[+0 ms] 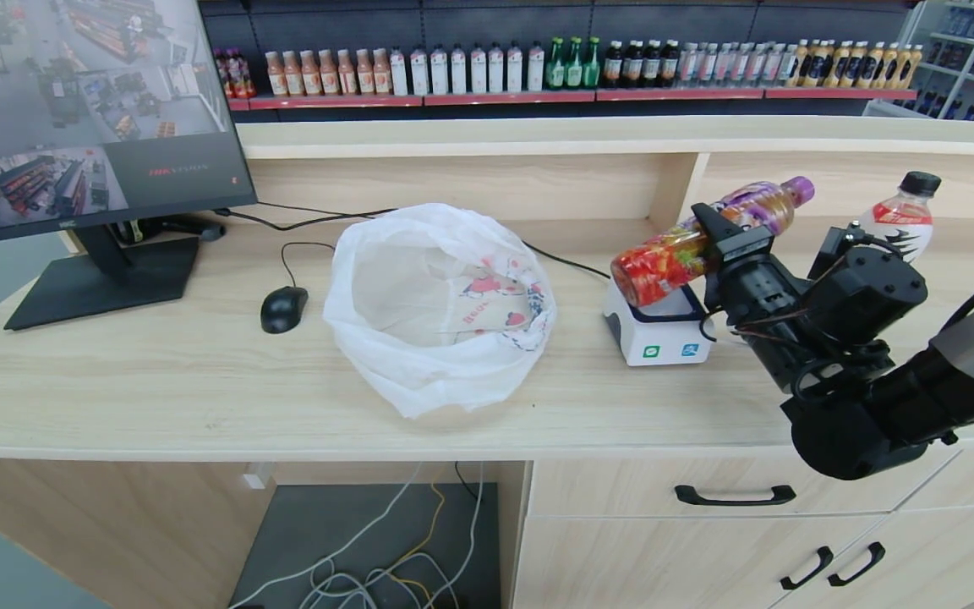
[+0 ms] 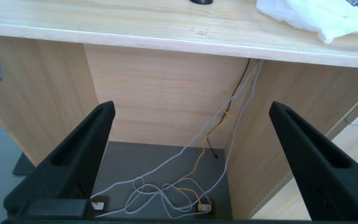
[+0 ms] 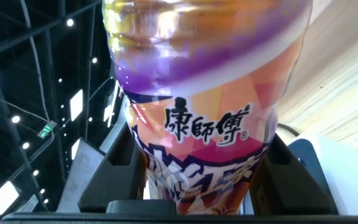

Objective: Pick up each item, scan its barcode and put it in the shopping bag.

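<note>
A shop checkout, with shelves of drinks (image 1: pixel 538 97) along the back wall and a pale wooden counter (image 1: pixel 115 381) in front. The right jaws pinch a bright juice bottle (image 1: pixel 664 258) around its middle. It lies tilted, purple cap up and away, its base directly over the white scanner (image 1: pixel 656 334).

The bottle looks full, so probably weighty for its size. The plastic is stiff enough to squeeze firmly, but the glossy sleeve is likely slick and the round body could twist in the grip (a mid-body hold seems the sound choice).

The shopping bag (image 1: pixel 440 304) sits open-mouthed just left of the scanner, thin and floppy. A second bottle (image 1: pixel 901 216) stands behind. The left jaws are spread wide, empty, below the counter's edge.
</note>
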{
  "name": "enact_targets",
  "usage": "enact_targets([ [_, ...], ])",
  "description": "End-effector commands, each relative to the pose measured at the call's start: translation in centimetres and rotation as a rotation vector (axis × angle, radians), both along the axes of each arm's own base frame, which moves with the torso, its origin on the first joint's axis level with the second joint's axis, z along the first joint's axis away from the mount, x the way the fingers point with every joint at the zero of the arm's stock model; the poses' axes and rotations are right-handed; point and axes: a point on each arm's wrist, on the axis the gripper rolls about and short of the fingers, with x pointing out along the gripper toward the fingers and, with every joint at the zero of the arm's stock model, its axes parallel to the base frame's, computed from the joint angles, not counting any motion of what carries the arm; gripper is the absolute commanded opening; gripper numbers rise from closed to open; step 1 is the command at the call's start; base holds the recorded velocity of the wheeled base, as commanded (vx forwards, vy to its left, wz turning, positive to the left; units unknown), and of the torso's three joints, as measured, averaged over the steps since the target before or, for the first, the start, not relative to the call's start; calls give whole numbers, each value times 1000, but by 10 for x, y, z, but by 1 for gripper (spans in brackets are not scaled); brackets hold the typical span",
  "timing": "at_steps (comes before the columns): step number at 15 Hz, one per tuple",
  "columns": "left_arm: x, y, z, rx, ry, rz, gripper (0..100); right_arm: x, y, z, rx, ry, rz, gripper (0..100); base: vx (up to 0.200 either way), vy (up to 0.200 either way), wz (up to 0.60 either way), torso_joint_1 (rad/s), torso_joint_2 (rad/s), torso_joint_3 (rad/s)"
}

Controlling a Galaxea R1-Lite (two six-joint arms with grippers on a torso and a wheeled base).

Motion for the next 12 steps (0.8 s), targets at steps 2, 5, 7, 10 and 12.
enact_targets([
  [2,0,0,0,0,0,1,100,0,5,9,-6,-37,7,0,0,0,0,0,0,0],
  [5,0,0,0,0,0,1,100,2,15,40,-116,-198,59,0,0,0,0,0,0,0],
  [7,0,0,0,0,0,1,100,1,16,47,-190,-245,63,0,0,0,0,0,0,0],
  [10,0,0,0,0,0,1,100,-7,23,54,-316,-315,46,0,0,0,0,0,0,0],
  [12,0,0,0,0,0,1,100,-17,35,57,-400,-356,27,0,0,0,0,0,0,0],
])
